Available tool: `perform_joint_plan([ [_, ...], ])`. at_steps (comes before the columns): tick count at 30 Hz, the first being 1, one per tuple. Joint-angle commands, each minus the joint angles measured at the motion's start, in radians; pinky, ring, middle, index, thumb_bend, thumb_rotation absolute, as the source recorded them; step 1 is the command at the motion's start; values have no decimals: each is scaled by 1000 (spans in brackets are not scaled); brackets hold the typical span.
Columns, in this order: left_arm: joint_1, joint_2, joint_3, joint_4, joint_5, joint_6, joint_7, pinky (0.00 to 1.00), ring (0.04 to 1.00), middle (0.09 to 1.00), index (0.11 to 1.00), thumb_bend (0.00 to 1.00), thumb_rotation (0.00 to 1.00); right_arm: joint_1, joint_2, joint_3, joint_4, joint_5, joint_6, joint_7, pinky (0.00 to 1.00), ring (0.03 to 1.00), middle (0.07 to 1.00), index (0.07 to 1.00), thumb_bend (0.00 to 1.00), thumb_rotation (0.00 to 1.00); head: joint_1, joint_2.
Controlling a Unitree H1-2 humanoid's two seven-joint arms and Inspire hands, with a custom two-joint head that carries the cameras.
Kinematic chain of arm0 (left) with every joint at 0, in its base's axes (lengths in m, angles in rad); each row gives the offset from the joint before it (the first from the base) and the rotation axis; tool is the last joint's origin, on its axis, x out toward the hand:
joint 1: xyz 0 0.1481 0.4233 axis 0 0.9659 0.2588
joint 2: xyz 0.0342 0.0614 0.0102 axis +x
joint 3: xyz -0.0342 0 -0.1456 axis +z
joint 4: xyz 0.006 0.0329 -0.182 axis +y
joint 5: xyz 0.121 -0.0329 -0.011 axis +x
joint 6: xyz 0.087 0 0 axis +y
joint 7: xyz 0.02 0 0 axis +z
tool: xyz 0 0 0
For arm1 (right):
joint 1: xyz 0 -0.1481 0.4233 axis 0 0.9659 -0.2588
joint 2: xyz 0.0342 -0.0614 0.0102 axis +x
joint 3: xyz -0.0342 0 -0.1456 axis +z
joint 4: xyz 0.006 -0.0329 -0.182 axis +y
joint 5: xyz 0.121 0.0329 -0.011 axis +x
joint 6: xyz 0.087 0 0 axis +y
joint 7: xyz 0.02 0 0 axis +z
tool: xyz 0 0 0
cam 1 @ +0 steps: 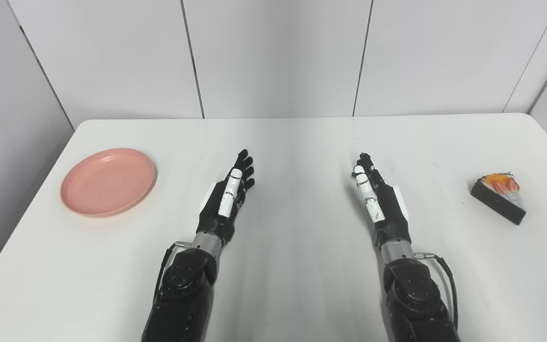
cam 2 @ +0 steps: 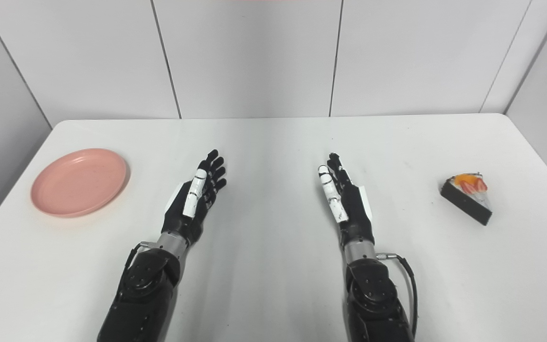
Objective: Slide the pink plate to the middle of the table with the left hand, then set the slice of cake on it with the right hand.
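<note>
A pink plate (cam 1: 108, 181) lies empty at the left side of the white table (cam 1: 302, 137). A slice of dark cake (cam 1: 499, 196) with white icing and red and orange fruit on top sits at the right side. My left hand (cam 1: 230, 194) is open with fingers stretched out, above the table to the right of the plate and apart from it. My right hand (cam 1: 377, 194) is open the same way, left of the cake and apart from it. Neither hand holds anything.
Grey wall panels (cam 1: 273, 57) stand right behind the table's far edge. The table's left and right edges run close to the plate and the cake.
</note>
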Motion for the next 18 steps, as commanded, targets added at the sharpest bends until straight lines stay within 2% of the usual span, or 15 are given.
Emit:
perform_joint_plan([
  [1,-5,9,2,-17,5,6,1,1000,1000,1000,1000,571,1000,-33,12,3,-12,4,-18,1,949,898,940,934,484,875,0,-1],
  [18,-9,4,8,-4,-10,-4,-7,1000,1000,1000,1000,545,1000,-32,12,3,-14,2,-14,-1,943,902,940,935,494,875,4,-2],
])
